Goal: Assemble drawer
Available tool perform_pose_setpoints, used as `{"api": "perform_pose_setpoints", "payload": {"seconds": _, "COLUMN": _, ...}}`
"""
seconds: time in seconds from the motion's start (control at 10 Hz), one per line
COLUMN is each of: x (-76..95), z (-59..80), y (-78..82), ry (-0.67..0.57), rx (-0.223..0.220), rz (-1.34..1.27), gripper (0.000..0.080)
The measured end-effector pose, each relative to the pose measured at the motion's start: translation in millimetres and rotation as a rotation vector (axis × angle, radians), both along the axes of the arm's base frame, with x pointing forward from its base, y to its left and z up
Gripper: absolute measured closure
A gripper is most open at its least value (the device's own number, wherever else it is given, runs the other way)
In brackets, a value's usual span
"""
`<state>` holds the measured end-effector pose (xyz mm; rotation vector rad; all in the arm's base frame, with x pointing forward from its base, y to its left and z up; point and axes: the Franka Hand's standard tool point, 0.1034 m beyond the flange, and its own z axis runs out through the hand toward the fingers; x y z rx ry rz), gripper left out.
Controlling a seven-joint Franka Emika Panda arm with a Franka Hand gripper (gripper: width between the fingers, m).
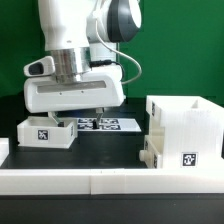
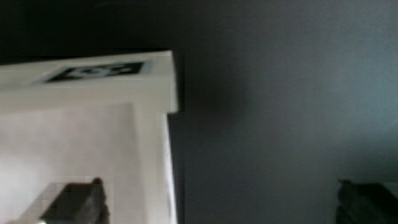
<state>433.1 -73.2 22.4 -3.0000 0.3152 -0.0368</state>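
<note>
Border wall (image 1: 100,180) lying nearest. Behind it, white box shell (image 1: 185,125) standing at exterior view's right, tagged small tray (image 1: 45,132) sitting at exterior view's left on table (image 1: 122,141), marker board (image 1: 105,124) farther back. Hand hanging spread, fingers (image 2: 80,200) straddling tray's wall, holding nothing.

A: Exterior camera sits low, near table height and close in. It faces level across the long low white border wall (image 1: 100,182) at six o'clock toward the green backdrop (image 1: 185,45). The white robot arm (image 1: 75,60) fills twelve o'clock.

B: Wrist camera rides on the arm and looks down past the two-finger gripper (image 2: 222,200), with the dark fingers (image 2: 75,200) at the frame's edge. Very near, soft focus, black table top (image 2: 285,100) behind.

A: Overlap?

B: The small white open-top plastic tray (image 1: 45,132) (image 2: 71,95), tag up. Exterior has it at nine o'clock, the exterior view's left. The tall white open-fronted plastic box shell (image 1: 185,120) at three o'clock shows in the exterior view only.
</note>
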Motion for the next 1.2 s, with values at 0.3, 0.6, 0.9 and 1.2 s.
{"api": "perform_pose_setpoints", "payload": {"seconds": 0.3, "x": -6.5, "z": -10.9, "y": -0.9, "ry": 0.008, "rx": 0.000, "rz": 0.052, "gripper": 0.0151}}
{"api": "perform_pose_setpoints", "payload": {"seconds": 0.6, "x": -10.6, "z": -14.5, "y": -8.3, "ry": 0.013, "rx": 0.004, "rz": 0.098, "gripper": 0.0160}}
{"api": "perform_pose_setpoints", "payload": {"seconds": 0.9, "x": -14.4, "z": -17.1, "y": -16.3, "ry": 0.021, "rx": 0.007, "rz": 0.107, "gripper": 0.0522}}
{"api": "perform_pose_setpoints", "payload": {"seconds": 1.2, "x": -12.0, "z": -15.6, "y": -15.5, "ry": 0.012, "rx": 0.003, "rz": 0.111, "gripper": 0.0750}}
